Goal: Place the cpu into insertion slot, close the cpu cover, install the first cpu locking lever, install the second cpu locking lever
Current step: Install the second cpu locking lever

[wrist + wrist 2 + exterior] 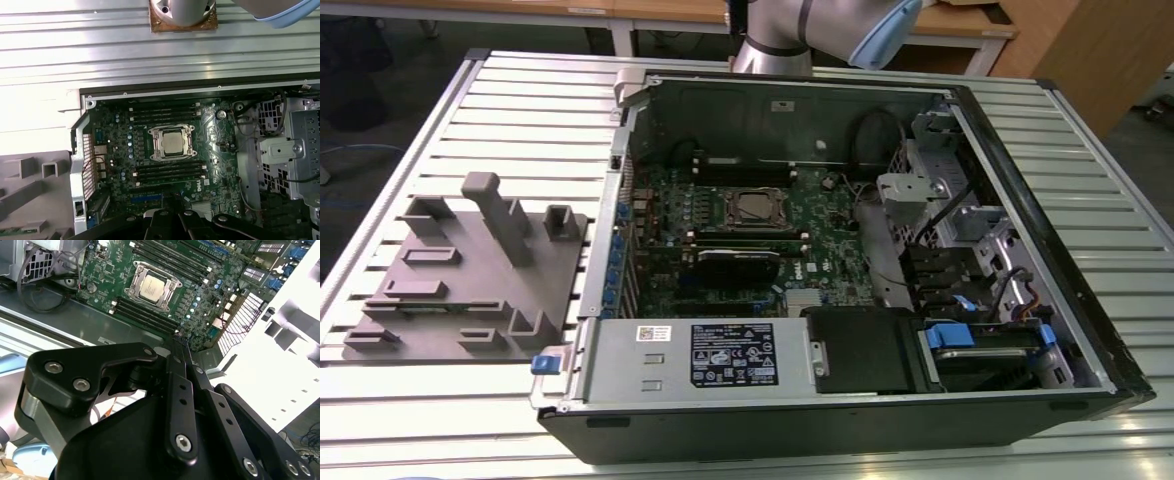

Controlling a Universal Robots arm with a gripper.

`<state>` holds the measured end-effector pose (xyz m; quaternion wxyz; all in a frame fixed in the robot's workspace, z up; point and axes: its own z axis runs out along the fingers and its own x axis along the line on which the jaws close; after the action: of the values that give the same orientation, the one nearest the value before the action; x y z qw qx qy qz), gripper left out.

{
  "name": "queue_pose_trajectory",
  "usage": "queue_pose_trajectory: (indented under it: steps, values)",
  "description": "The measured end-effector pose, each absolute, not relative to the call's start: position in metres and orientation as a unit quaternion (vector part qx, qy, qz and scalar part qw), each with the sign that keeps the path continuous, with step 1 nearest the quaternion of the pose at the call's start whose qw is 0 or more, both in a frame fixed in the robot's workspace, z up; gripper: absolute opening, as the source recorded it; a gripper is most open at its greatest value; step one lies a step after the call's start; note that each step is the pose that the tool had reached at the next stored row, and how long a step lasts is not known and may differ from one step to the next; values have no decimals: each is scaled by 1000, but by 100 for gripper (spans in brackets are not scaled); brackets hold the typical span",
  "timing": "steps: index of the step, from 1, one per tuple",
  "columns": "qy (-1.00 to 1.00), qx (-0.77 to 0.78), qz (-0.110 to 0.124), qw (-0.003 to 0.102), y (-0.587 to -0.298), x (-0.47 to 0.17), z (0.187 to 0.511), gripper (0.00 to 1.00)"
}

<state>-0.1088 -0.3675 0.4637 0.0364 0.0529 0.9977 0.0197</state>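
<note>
We see the cpu [172, 141] already seated in the insertion slot [156, 150] on the green motherboard [210, 150], and the cpu cover [141, 274] appears to lie flat around it, its window framing the silvery top. Whether either locking lever is latched we cannot tell.

Our end effector [181, 342] hangs well above the open computer case [1014, 200], holding nothing; in the second wrist view its two fingers [176, 375] run side by side, pressed together at the tips.

We judge the levers to be the work in hand. To do it well, we would come down just beside the socket frame, keep clear of the long memory slots on either side, and press each lever down and under its hook with a steady sideways sweep, never bearing on the chip itself.

The case lies on its side on the slatted desk [480, 110], toward the edge on the exterior view's right. It holds the motherboard, a labelled power supply [707, 355] at its near end, and drive bays [961, 240]. A grey fixture tray [460, 270] sits beside it on the desk.
</note>
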Motion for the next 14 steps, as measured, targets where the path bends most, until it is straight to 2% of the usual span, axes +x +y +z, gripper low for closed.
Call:
queue_pose_trajectory:
  steps: [14]
  values:
    - [998,53,26,35,-368,-109,461,10]
